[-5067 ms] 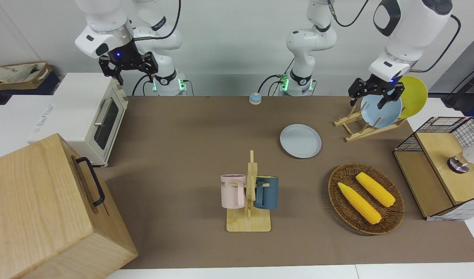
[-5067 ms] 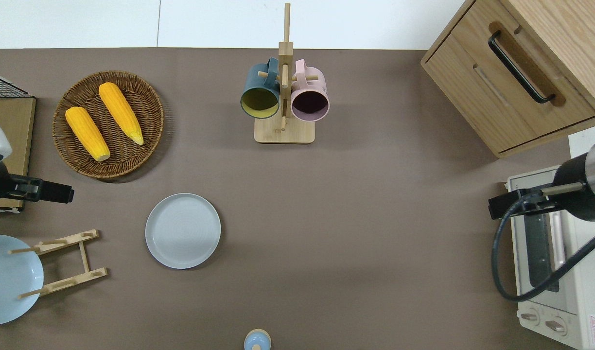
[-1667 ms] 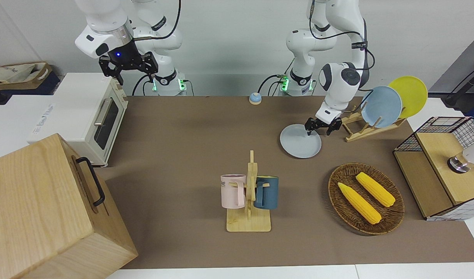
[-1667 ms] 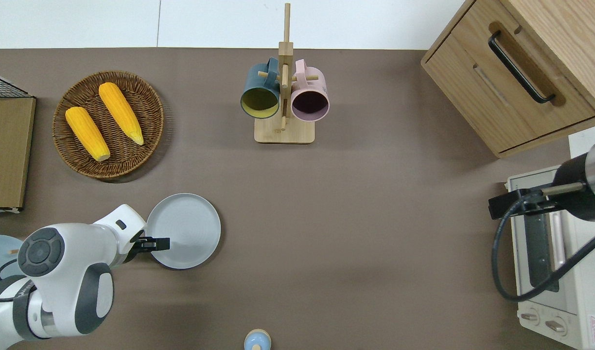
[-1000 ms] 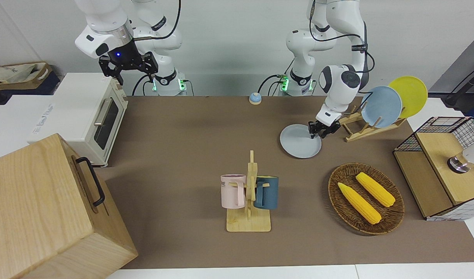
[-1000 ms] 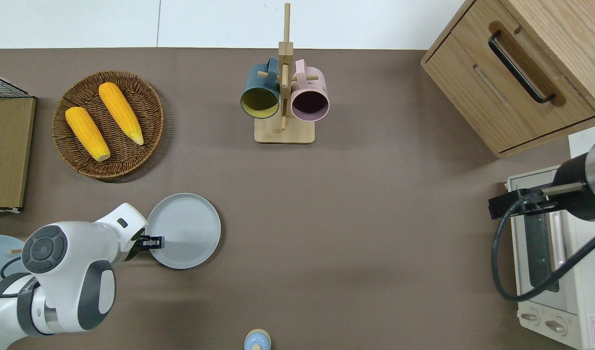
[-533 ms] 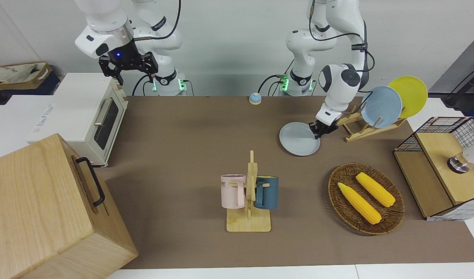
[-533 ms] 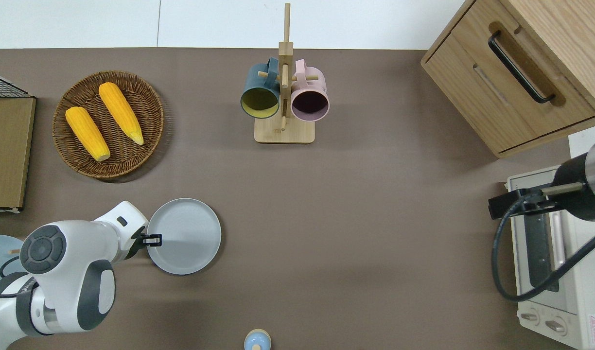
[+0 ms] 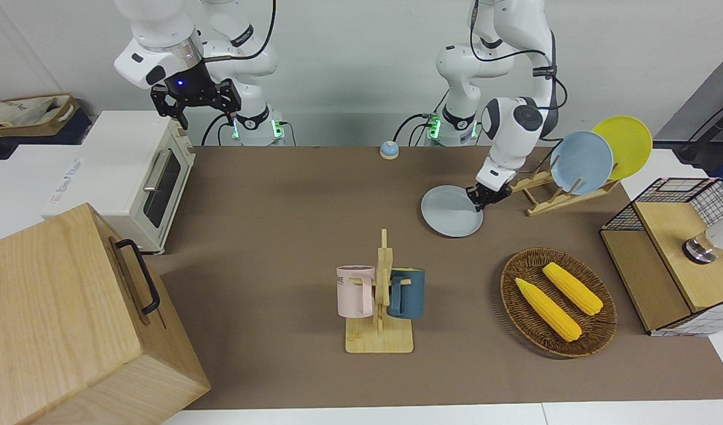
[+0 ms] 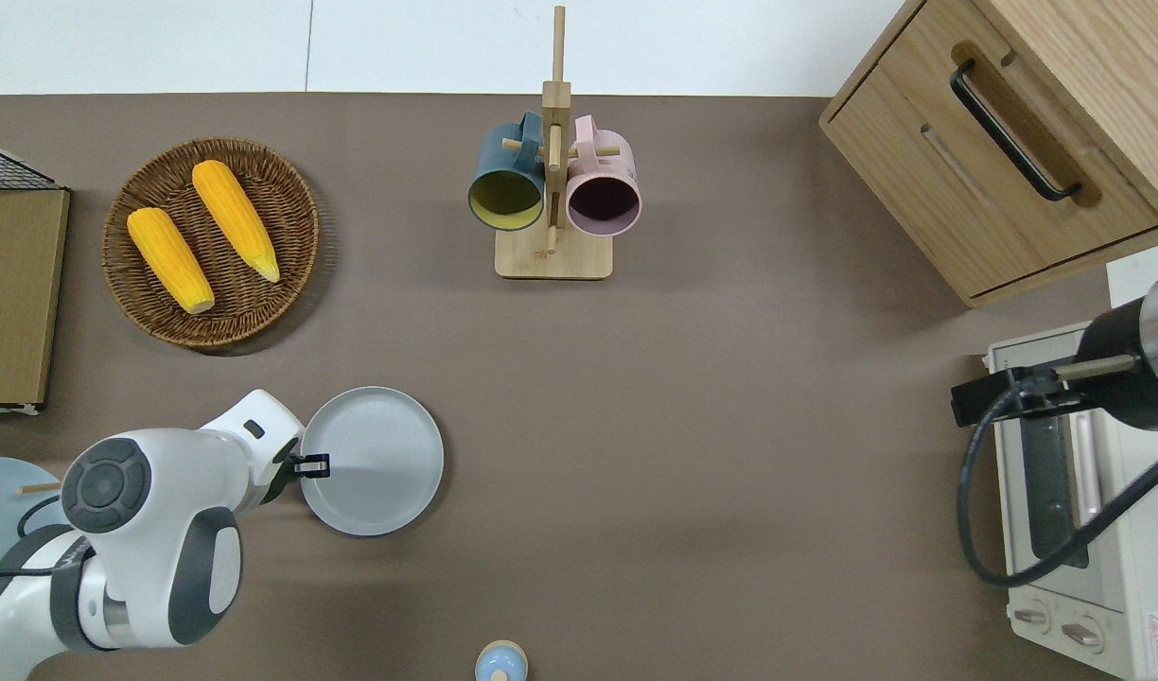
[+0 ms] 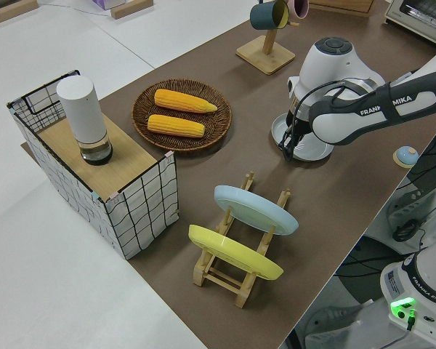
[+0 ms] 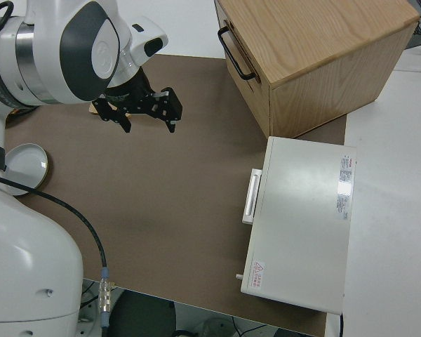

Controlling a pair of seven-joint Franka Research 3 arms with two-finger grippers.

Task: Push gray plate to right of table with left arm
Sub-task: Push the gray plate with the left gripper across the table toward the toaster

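Observation:
The gray plate (image 9: 451, 211) lies flat on the brown table (image 9: 279, 236), between the wooden plate rack and the table's middle; it also shows in the overhead view (image 10: 372, 461). My left gripper (image 9: 478, 203) is shut and low, its fingertips at the plate's rim on the side toward the left arm's end of the table; it also shows in the overhead view (image 10: 314, 464). The white left arm (image 10: 153, 530) reaches in low over the table. My right gripper (image 9: 196, 109) is open, empty and parked.
A mug rack (image 9: 379, 307) with pink and blue mugs stands mid-table, farther from the robots than the plate. A wicker basket (image 9: 558, 302) holds two corn cobs. A rack (image 9: 550, 195) holds a light-blue and a yellow plate. A toaster oven (image 9: 131, 177), a wooden cabinet (image 9: 72, 319) and a small bell (image 9: 388, 150) are there too.
My left arm came down from the plate rack to the gray plate and its fingers closed. The plate has slid a little toward the right arm's end. The right arm has not moved.

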